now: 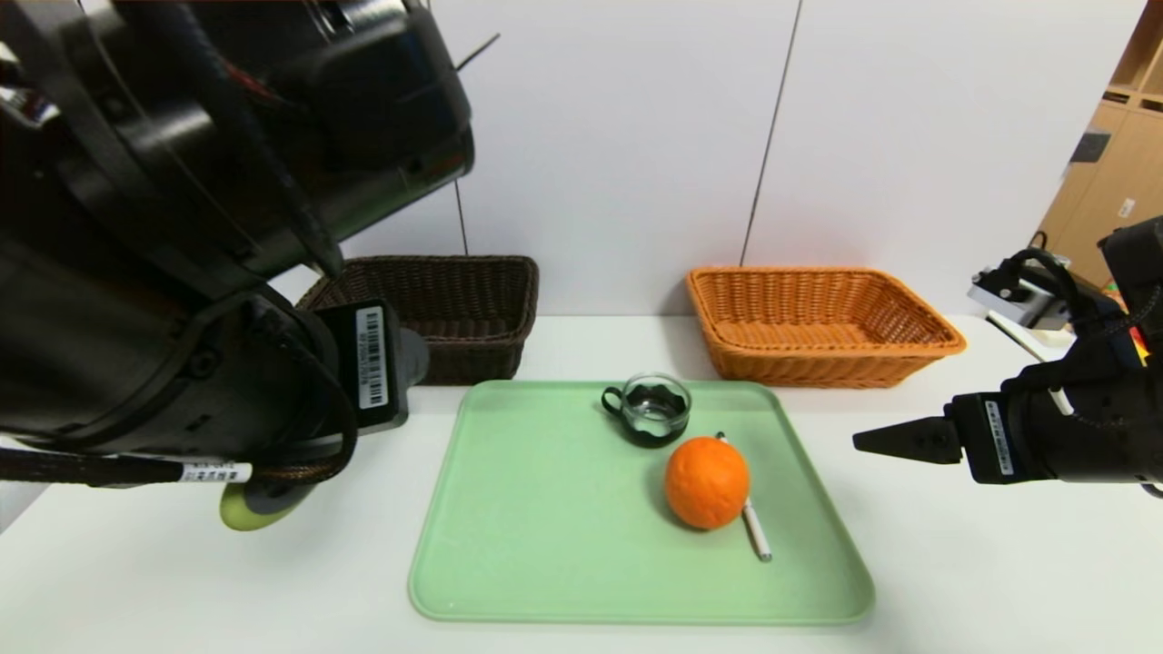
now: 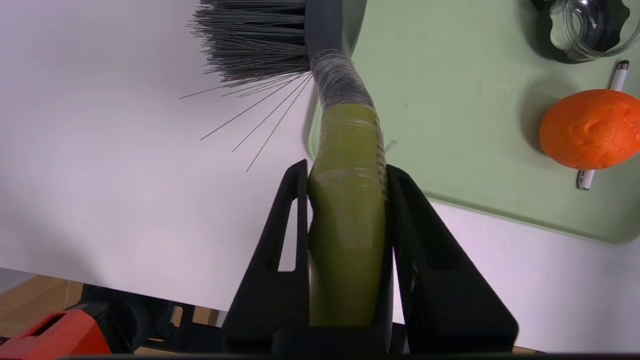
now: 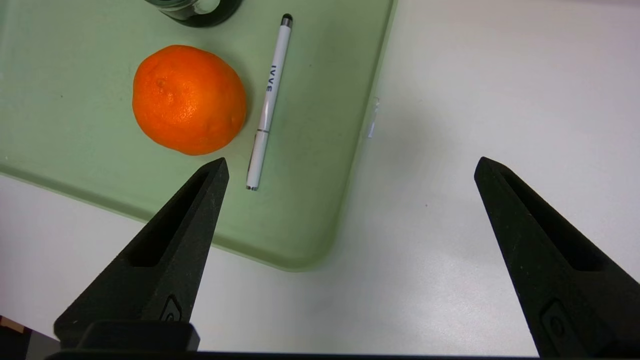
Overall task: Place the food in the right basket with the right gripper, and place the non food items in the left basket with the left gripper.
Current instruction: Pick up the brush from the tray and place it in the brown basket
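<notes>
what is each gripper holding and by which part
The left gripper holds the brush by its green handle, bristles pointing away from the jaws. The right gripper is open and holds nothing.

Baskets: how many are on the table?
2. The dark brown basket stands at the back left, partly behind the left arm; the orange-tan basket stands at the back right. Both sit beyond the green tray. The arm may hide more.

Two baskets, one dark brown and one orange-tan; one green tray; one orange; one glass cup; one pen; one brush.
</notes>
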### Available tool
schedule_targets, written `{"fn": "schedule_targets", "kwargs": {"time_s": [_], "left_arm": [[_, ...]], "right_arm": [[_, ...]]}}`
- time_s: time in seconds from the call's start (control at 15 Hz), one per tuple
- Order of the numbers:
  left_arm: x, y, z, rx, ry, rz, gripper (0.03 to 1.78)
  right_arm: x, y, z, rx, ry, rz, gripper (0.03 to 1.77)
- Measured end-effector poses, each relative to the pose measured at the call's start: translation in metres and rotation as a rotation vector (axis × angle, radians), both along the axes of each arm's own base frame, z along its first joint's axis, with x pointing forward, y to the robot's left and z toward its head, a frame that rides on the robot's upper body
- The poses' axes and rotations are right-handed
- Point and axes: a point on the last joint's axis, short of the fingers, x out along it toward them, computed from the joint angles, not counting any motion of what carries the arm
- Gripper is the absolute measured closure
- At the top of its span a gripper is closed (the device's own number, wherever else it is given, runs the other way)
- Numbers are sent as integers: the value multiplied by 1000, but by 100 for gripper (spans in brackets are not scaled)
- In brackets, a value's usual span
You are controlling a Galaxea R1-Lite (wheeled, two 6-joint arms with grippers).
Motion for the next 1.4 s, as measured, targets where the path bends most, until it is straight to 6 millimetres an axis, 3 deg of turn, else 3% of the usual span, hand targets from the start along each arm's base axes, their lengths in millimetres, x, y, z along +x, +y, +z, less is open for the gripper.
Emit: {"fn": "schedule_targets", "kwargs": {"time_s": [0.2, 0.4, 0.67, 1.0, 1.4], "left_arm": [[-6, 14, 11, 40, -76, -24, 131], [1, 24, 18, 53, -116, -28, 131], [32, 42, 27, 87, -198, -18, 131], [66, 68, 39, 98, -249, -184, 131], [109, 91, 31, 183, -256, -354, 131]], "right_arm": [[-2, -1, 0, 0, -3, 0, 10], [-6, -2, 2, 2, -11, 0, 10], [-12, -4, 4, 6, -22, -2, 10], [-19, -6, 4, 8, -31, -4, 10], [-26, -8, 4, 8, -36, -7, 10]]}}
